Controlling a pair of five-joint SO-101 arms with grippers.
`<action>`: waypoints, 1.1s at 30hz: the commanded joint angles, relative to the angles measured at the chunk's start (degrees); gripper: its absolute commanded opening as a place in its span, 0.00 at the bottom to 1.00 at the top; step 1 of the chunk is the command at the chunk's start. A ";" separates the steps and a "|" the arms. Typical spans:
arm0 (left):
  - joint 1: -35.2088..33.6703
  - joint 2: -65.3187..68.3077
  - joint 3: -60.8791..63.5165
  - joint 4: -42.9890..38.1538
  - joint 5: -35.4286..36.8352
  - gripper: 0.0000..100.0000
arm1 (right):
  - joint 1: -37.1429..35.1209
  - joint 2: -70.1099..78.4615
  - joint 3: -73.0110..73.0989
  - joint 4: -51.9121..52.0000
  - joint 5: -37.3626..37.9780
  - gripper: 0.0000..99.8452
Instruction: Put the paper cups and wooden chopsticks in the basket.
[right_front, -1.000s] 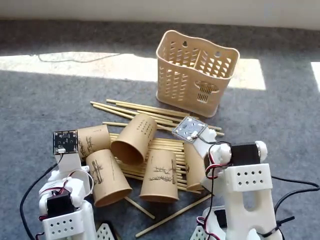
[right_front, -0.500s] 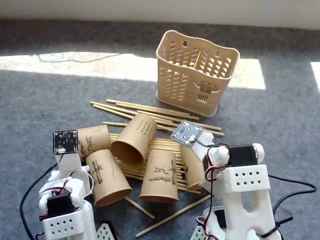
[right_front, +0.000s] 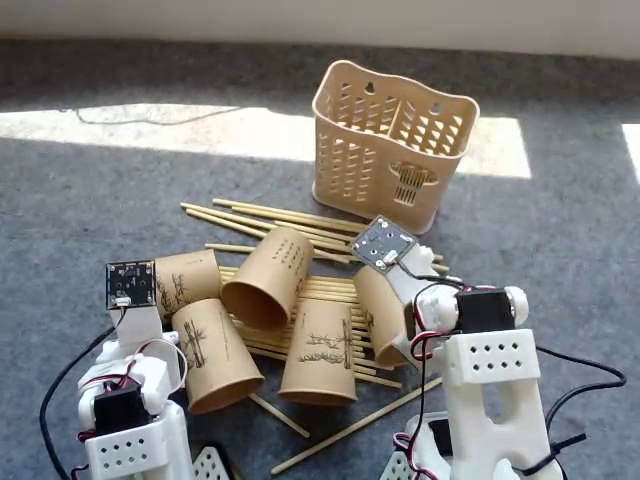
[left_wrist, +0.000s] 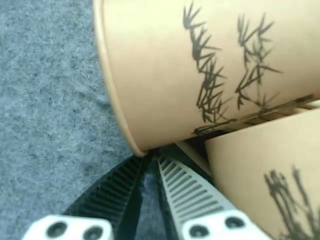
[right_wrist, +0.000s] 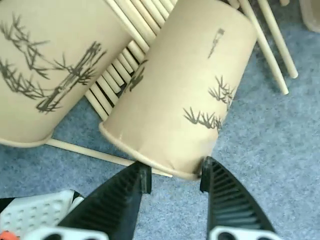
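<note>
Grey carpeted table (right_front: 560, 250), tan slotted basket (right_front: 392, 145) upright toward the far edge, wooden chopsticks (right_front: 290, 222) scattered mid-table, paper cups (right_front: 268, 278) tipped over them, thin cable (right_front: 130, 118) near the far left corner.

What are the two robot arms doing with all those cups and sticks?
They are tidying paper cups and wooden chopsticks into the basket. Right now the right end effector is open at the rim of a cup lying on the chopsticks. The left end effector is shut beside the rim of another cup. The basket looks empty so far.
</note>
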 joint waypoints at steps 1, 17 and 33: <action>-0.13 0.13 1.19 0.44 -0.09 0.01 | -0.22 -0.92 -0.40 -1.19 -0.70 0.17; -0.13 0.13 1.19 0.44 -0.09 0.01 | -0.31 -0.92 -0.31 -13.93 -13.71 0.16; -0.13 0.13 1.19 0.44 -0.09 0.01 | -0.31 -0.84 -0.57 -17.01 -17.58 0.01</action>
